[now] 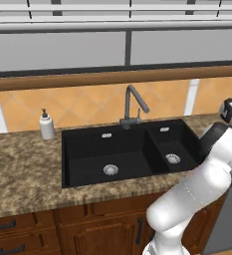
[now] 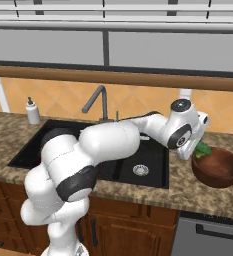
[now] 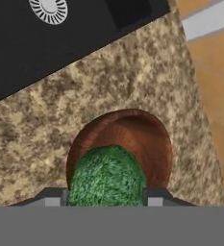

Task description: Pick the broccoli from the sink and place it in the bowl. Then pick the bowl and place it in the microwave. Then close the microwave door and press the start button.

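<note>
Right base view, left to right: sink at centre-left, then your pincer at centre-right clamped on the broccoli, bowl just beyond at the right edge on the counter. Hand view shows broccoli overlapping the bowl opening (height above it unclear). Release should drop it in.

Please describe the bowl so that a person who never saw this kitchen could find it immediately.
Start at the black double sink set in the speckled granite counter. On the counter to the right of the smaller basin stands the bowl, round, thick-walled and reddish brown. The gripper holds the green broccoli just above it.
</note>
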Motion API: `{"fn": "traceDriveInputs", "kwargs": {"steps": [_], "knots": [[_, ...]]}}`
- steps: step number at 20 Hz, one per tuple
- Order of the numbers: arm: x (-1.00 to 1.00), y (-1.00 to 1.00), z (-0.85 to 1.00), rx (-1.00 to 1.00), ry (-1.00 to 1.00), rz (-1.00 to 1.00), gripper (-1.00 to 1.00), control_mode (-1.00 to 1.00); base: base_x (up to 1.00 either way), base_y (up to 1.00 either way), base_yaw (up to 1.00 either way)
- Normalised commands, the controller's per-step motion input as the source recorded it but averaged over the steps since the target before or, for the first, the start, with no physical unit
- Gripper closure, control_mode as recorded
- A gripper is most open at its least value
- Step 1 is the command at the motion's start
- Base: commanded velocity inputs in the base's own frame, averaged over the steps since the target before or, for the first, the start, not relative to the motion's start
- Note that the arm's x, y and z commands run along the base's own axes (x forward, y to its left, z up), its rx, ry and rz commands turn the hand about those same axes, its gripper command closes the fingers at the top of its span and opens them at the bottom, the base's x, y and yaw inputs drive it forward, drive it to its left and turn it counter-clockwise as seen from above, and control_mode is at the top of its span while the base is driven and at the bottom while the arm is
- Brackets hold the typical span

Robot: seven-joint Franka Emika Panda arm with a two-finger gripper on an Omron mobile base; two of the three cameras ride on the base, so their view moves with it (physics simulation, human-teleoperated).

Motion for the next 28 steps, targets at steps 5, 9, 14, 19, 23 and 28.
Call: {"fn": "traceDriveInputs", "kwargs": {"steps": [5,9,14,19,23,28], "knots": [[0.0,-0.58,-0.49,0.0,0.27,0.0,1.0,-1.0,0.0,0.0,0.0],[0.03,-0.19,-0.32,0.0,0.07,0.0,-1.0,-1.0,0.0,0.0,0.0],[0.04,-0.13,0.21,0.01,-0.02,0.01,-1.0,-1.0,0.0,0.0,0.0],[-0.22,0.17,0.07,0.01,0.0,0.0,-1.0,-1.0,0.0,0.0,0.0],[-0.64,0.77,-0.11,0.0,0.0,-0.05,-1.0,-1.0,0.0,0.0,0.0],[-0.25,0.56,-0.32,0.0,0.03,-0.27,-1.0,-1.0,0.0,0.0,0.0]]}}
